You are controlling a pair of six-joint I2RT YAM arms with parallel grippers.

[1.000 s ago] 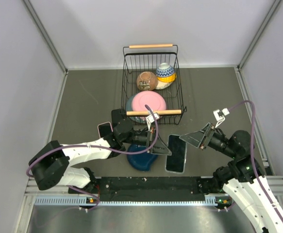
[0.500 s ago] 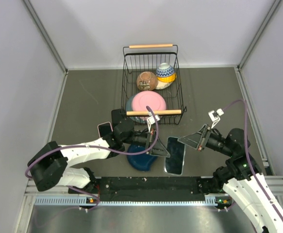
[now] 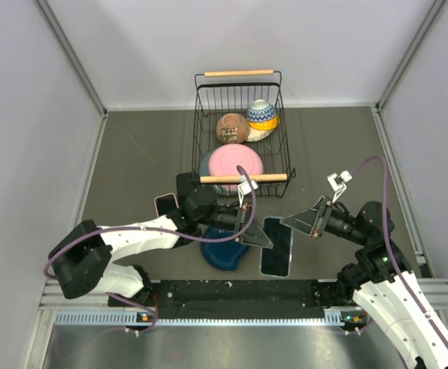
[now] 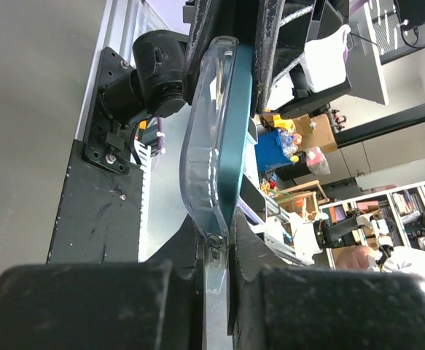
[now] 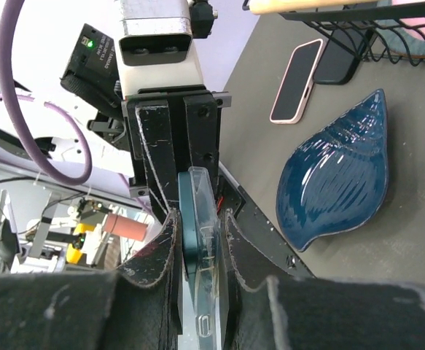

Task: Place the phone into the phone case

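The left gripper [image 3: 259, 238] and the right gripper [image 3: 291, 222] are pinching opposite ends of the clear phone case [image 4: 200, 157], with the teal phone [image 5: 191, 233] lying inside it and probably needing a firm press to seat.

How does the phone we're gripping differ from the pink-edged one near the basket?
The gripped phone is teal, backed by a clear case, and clamped between the left fingers and right fingers. The pink-edged phone lies flat on the table, untouched. Both show dark faces from above.
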